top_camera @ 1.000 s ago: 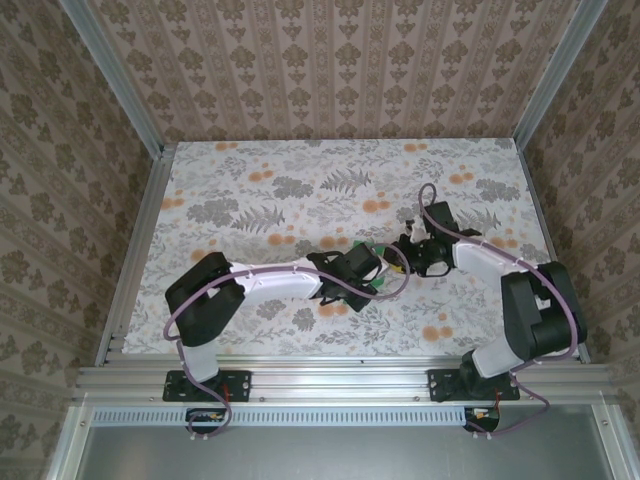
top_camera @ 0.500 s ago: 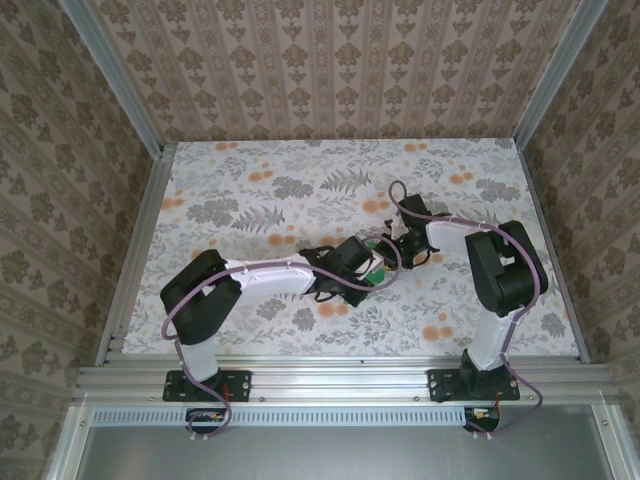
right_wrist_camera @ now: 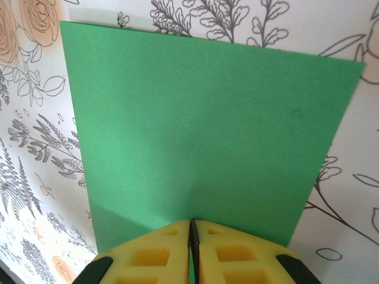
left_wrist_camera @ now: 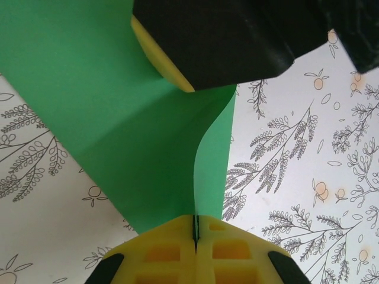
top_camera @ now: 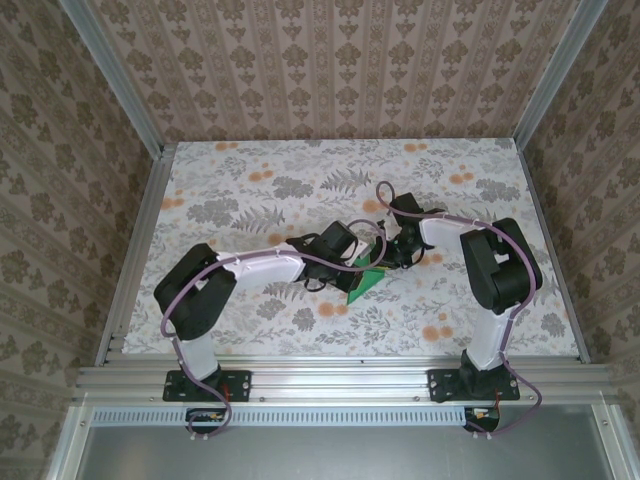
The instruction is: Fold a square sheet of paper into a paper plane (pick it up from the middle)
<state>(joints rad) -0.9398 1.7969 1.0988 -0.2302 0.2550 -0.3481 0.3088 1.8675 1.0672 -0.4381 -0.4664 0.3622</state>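
The right hand has come down since a second ago, its arm still folded at the elbow, and more of the square sheet of paper (top_camera: 368, 283) shows now than before. It hangs over the middle of the surface (top_camera: 250, 190), tilted, with one corner dipping toward the near edge of the surface.

We see the left fingers (top_camera: 357, 266) pressed together on one edge of the sheet. From the left wrist their yellow pads (left_wrist_camera: 204, 229) meet along a thin dark seam, and the paper runs straight into it. These pads are moulded with square recesses and sit on black bodies.

We see the right fingers (top_camera: 394, 256) also closed on the sheet, on the opposite side, above the middle of the surface. From the right wrist the yellow tips (right_wrist_camera: 201, 232) meet at the paper's lower edge. In the left wrist view the same right fingers (left_wrist_camera: 155, 50) show as a black block with a rounded yellow pad lying against the paper.

The paper (right_wrist_camera: 201, 130) is thin, matte, plain bright green, with straight edges and sharp corners. Between the two grips it bows (left_wrist_camera: 118, 118), and one free edge curls in a soft S-bend.

The surface (right_wrist_camera: 29, 148) is white, printed with grey ferns and orange blossoms.
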